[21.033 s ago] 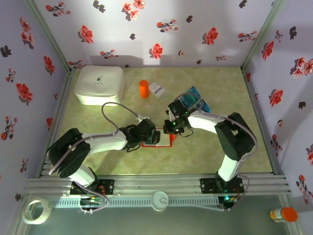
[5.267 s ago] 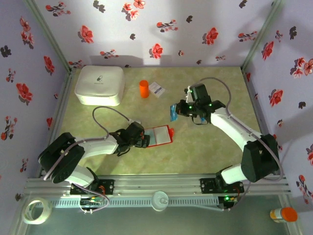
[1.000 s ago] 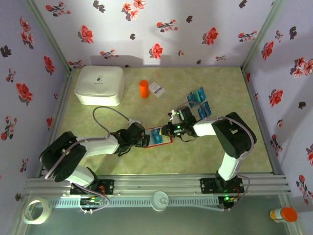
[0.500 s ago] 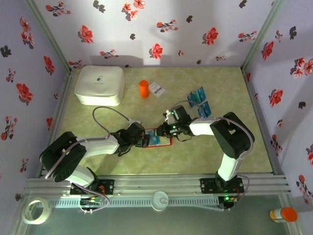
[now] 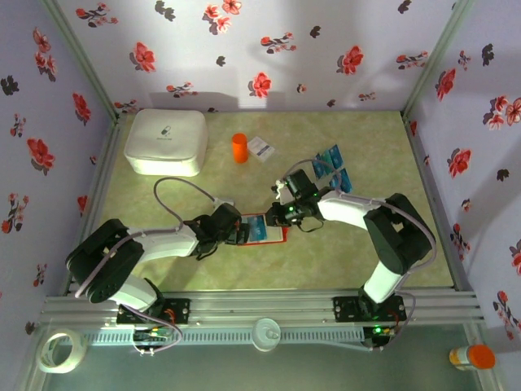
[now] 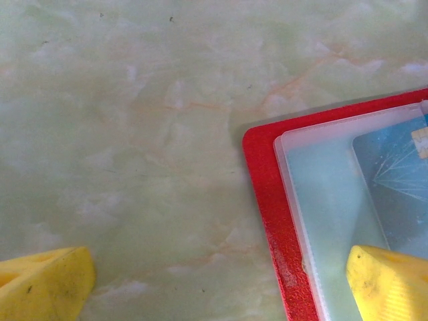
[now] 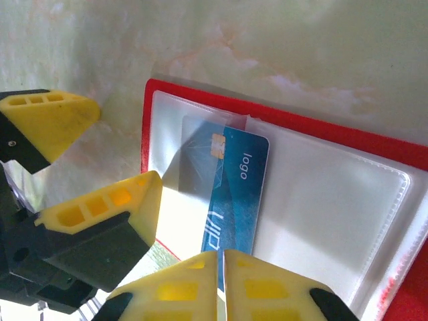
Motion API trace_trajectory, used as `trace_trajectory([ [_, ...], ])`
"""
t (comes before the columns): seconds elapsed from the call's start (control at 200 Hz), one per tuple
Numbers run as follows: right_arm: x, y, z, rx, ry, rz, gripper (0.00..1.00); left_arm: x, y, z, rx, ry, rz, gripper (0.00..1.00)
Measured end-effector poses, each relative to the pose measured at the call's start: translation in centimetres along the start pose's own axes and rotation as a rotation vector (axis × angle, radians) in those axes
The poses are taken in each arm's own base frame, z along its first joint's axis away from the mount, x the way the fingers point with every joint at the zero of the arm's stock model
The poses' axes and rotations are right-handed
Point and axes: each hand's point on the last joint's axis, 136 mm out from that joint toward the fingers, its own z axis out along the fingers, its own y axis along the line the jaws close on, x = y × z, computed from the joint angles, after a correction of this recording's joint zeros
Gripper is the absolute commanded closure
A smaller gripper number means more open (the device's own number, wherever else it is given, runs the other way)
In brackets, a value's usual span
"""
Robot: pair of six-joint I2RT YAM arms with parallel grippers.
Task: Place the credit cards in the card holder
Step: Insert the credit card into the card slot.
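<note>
My right gripper, jaws closed, now sits over the near end of the teal credit card, which has come from mid-air to lie tilted on the card holder at frame centre, while my wide-open left gripper braces its corner, so only sliding it in remains.

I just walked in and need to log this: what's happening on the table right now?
Two robot arms are filling the red card holder, which lies open on the table. The open left gripper straddles its corner, one finger over the clear pocket. The shut right gripper is at the end of a blue card partly inside a pocket. More cards lie farther back.
</note>
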Motion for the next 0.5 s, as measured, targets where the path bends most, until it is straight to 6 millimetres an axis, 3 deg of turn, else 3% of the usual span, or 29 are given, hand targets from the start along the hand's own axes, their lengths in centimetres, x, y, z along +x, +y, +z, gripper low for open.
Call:
trace_trajectory([
  [0.5, 0.4, -0.9, 2.6, 0.05, 0.056, 0.01, 0.94, 0.0, 0.0, 0.0, 0.001, -0.007, -0.002, 0.01],
])
